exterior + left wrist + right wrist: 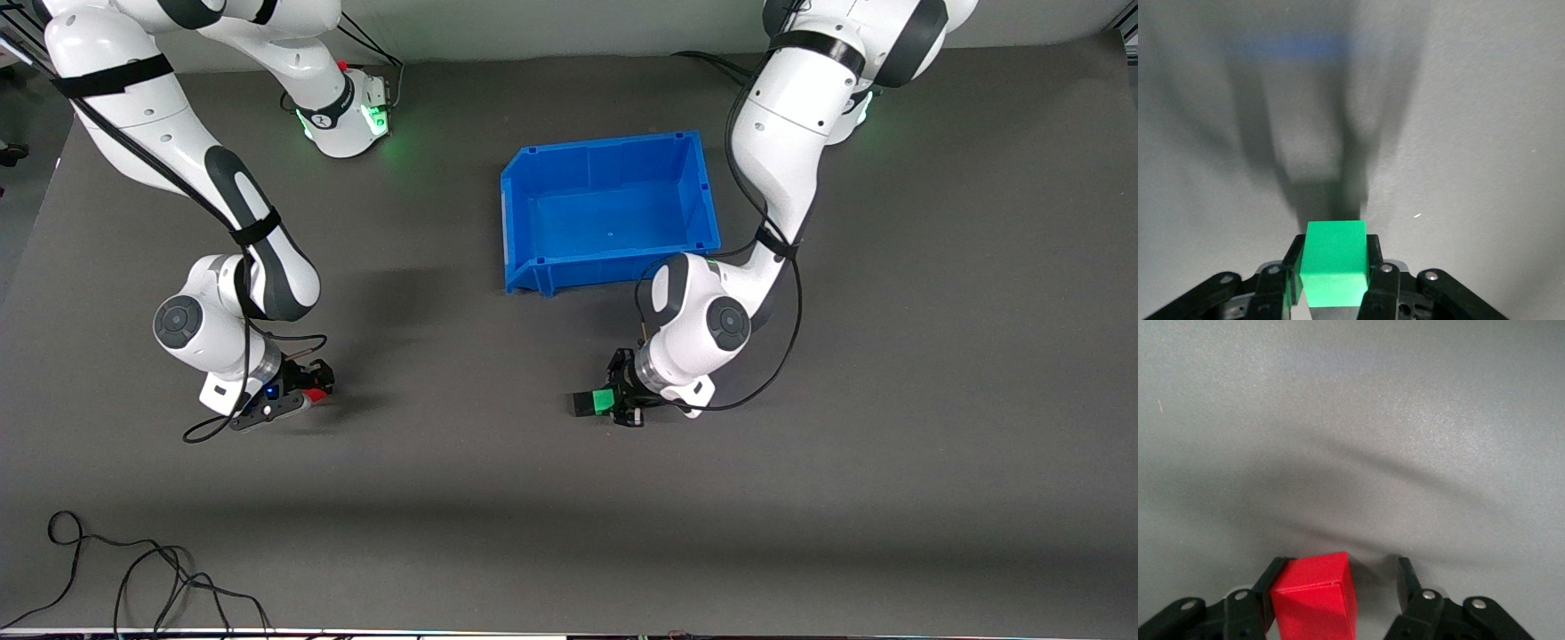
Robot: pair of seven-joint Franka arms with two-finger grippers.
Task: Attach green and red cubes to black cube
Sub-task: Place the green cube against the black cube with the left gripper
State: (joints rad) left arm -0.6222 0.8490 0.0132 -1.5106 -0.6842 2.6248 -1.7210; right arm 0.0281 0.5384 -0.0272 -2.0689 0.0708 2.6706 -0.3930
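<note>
My left gripper (620,402) is shut on the green cube (604,401), low over the table and nearer to the front camera than the blue bin. The black cube (582,405) sits against the green cube's side toward the right arm's end. In the left wrist view the green cube (1335,263) fills the left gripper (1335,241) and hides the black cube. At the right arm's end my right gripper (307,392) is down at the table around the red cube (314,394). The red cube (1313,600) touches one finger of the right gripper (1340,565); a gap separates it from the other finger (1406,577).
The blue bin (533,191) stands empty in the middle of the table, toward the robots' bases. A loose black cable (133,569) lies near the table's front edge at the right arm's end.
</note>
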